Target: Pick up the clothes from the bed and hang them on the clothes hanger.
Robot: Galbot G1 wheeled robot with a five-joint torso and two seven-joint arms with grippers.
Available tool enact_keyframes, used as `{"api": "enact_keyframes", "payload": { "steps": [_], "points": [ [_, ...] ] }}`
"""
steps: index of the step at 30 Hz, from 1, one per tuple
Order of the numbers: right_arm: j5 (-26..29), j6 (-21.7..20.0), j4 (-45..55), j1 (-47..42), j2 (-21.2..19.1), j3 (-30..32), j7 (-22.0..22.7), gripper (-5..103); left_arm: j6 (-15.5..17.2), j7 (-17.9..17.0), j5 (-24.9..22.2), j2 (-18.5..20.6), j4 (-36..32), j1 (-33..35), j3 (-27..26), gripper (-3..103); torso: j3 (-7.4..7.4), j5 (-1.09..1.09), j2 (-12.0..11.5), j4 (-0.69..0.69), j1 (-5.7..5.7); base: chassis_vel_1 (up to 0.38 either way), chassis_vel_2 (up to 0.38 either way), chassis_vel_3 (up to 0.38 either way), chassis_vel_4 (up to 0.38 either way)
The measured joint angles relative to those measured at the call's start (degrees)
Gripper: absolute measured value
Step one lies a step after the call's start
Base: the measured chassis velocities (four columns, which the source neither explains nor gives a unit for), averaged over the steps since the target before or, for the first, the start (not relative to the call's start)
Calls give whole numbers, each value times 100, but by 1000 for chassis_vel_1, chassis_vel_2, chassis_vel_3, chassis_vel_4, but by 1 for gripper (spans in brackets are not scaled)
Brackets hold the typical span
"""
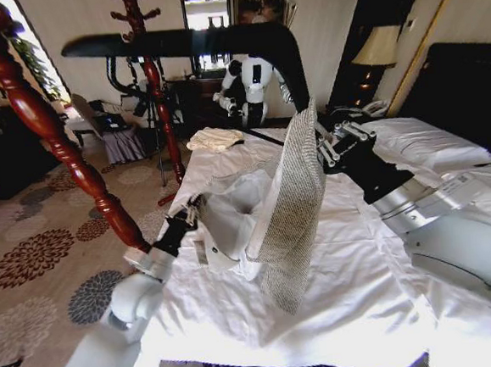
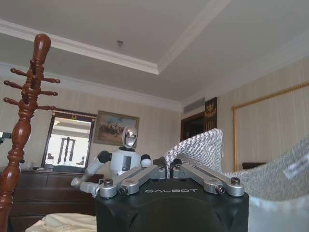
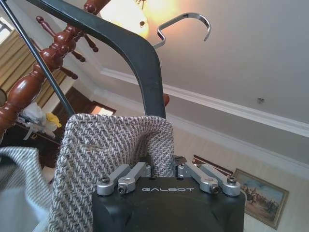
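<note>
**A:** Head cam: the jacket (image 1: 294, 205) is lifted off the bed (image 1: 356, 294), hanging centre frame. One shoulder looks draped over the right end of the black clothes hanger (image 1: 209, 42), which runs across the top. The right gripper (image 1: 326, 143), right of centre, is pinched onto the knit near that shoulder. The left gripper (image 1: 198, 206), lower left of centre, is clamped on the white lining side. A reddish wooden pole (image 1: 46, 131) slants down the left.

**B:** Do the wrist cams agree?

**A:** Left wrist: fingers (image 2: 145, 175) drawn together at bottom centre with grey knit (image 2: 198, 150) rising right behind them, so I'd say they're holding fabric. Right wrist: fingers (image 3: 133, 175) closed in at the bottom, knit (image 3: 106, 154) bunched against them, hanger arm (image 3: 145, 63) coming down into the cloth from the upper left, metal hook (image 3: 186, 21) at the top.

**B:** So, mid-hang?

**A:** I'd guess so: one side on, the other not yet. Next, the left side needs lifting and spreading over the free hanger end without dragging the right side off.
</note>
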Motion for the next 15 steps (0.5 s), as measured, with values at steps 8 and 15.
{"api": "enact_keyframes", "payload": {
  "steps": [8, 15],
  "points": [
    [-1036, -58, -543, -203, -27, -214, -305, 19, 277, -88, -1282, 877, -61, -837, -404, 1, 0, 1, 0, 0, 0, 0, 0, 0, 0],
    [-1417, -279, -973, -203, 24, -491, -285, 19, 396, -208, -2096, 1530, -161, -1396, -516, 1, 0, 2, 0, 0, 0, 0, 0, 0, 0]
  ]
}}
